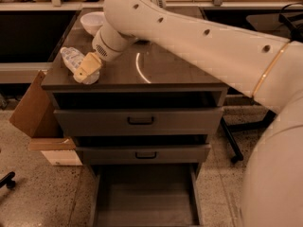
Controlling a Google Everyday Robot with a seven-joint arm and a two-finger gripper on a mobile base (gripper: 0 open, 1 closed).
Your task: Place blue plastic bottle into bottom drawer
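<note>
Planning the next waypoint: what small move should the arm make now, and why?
Probably secure the blue plastic bottle before lifting. The gripper is at its near end, the bottle lies flat on the cabinet top, and the bottom drawer is already open below. Grip itself can't be judged.

The gripper [88,71] sits at the front left of the cabinet top [180,75], against the bottle [71,59], with a bowl [91,21] behind it. The arm [199,37] spans the top. Below, the bottom drawer [147,207] is pulled out and open from above. A cardboard box [33,110] crowds the left side.
</note>
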